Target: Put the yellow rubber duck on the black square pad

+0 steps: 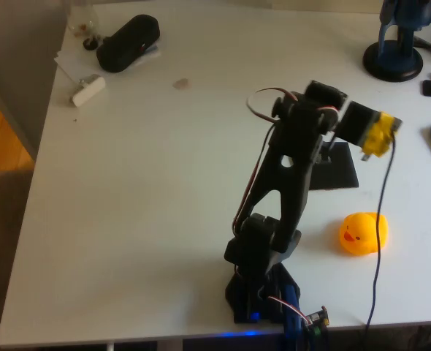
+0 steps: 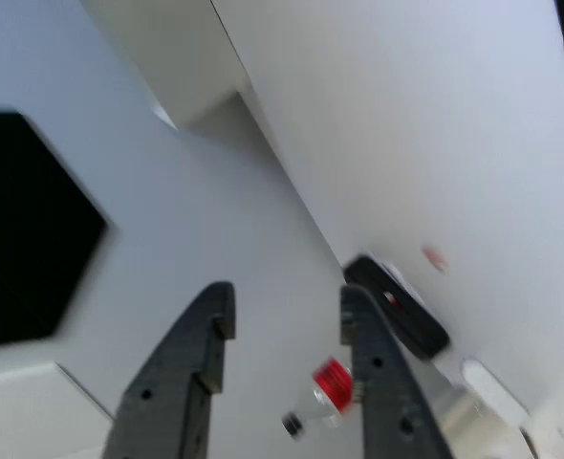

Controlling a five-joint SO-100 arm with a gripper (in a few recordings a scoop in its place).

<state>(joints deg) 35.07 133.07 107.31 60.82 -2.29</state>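
Note:
In the overhead view the yellow rubber duck (image 1: pixel 361 234) sits on the white table at the right, beak towards the left. The black square pad (image 1: pixel 337 167) lies a little above it, its left part hidden under the black arm. The arm's yellow-taped tip (image 1: pixel 380 133) hangs above the pad's upper right corner, clear of the duck. In the wrist view my gripper (image 2: pixel 287 304) is open, two dark fingers (image 2: pixel 201 354) apart with nothing between them, raised over the table.
A black oblong case (image 1: pixel 128 42) (image 2: pixel 397 306), a small bottle with a red label (image 2: pixel 328 382) and a white block (image 1: pixel 88 90) lie at the table's far left corner. A dark-blue round stand base (image 1: pixel 393 60) is far right. A cable (image 1: pixel 380 219) hangs across the duck.

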